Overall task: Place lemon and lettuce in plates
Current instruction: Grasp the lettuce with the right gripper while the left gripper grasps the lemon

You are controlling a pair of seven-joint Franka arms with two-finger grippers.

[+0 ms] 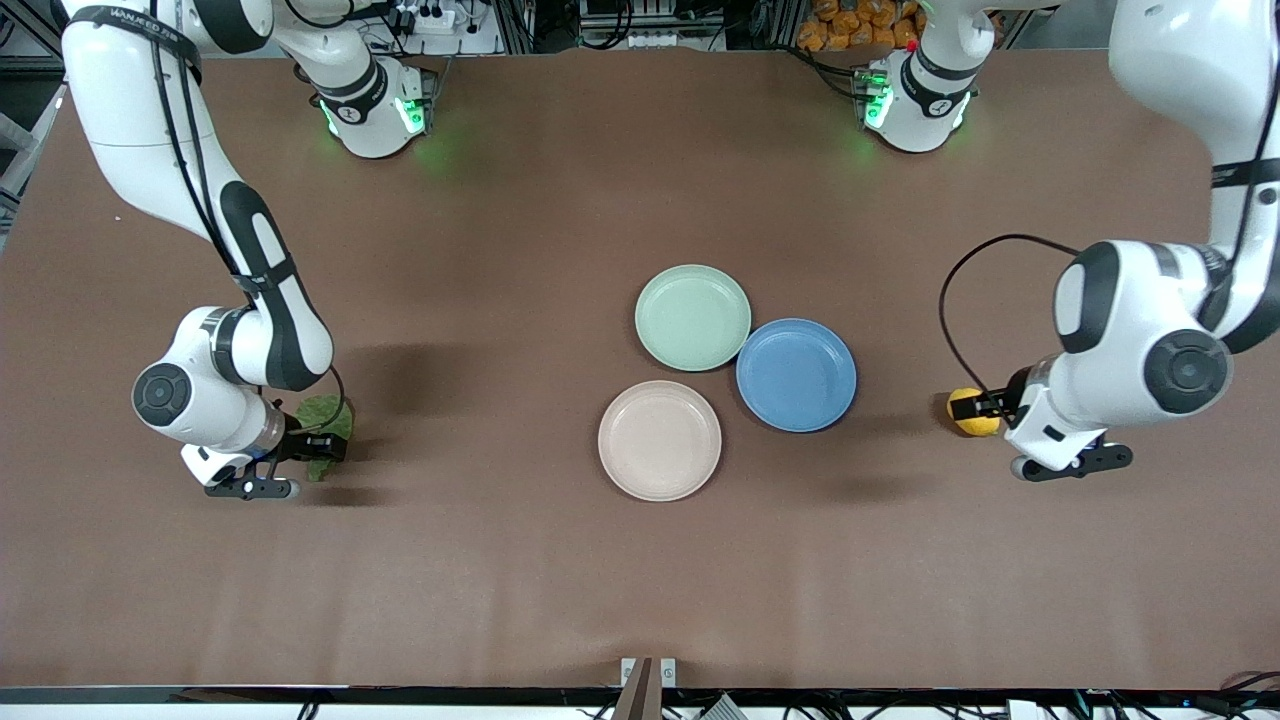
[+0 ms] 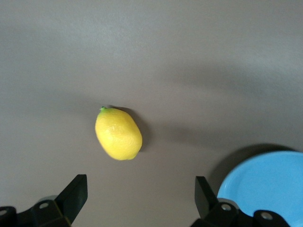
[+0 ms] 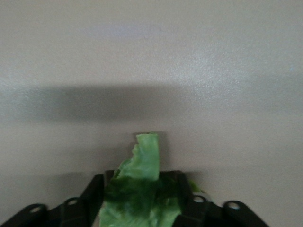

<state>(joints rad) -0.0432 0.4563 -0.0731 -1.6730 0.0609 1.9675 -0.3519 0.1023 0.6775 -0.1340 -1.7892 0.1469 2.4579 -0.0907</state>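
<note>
A wide brown table (image 1: 520,220) lies under two white arms, most of its surface bare on every side of the dishes. Three plates cluster near its middle: the mint green plate (image 1: 692,317) nearest the robots' bases, the blue plate (image 1: 796,374) touching it toward the left arm's end, and the beige plate (image 1: 659,439) nearest the front camera, just beside the other two. All three hold nothing. Broad open table separates this cluster from both arms.

Toward the left arm's end, the lemon (image 2: 118,134) rests on the table, well apart from the blue plate. The left gripper (image 1: 985,405) hangs over it with its fingers (image 2: 73,191) spread wide, the fruit lying well below them and touching neither.

Toward the right arm's end, the lettuce (image 3: 137,194) lies flat on the table, its stem pointing away from the wrist. The right gripper (image 1: 320,445) is down at the leaf, its fingers (image 3: 94,196) flanking the leaf's edges; whether they have clamped it cannot be told.
</note>
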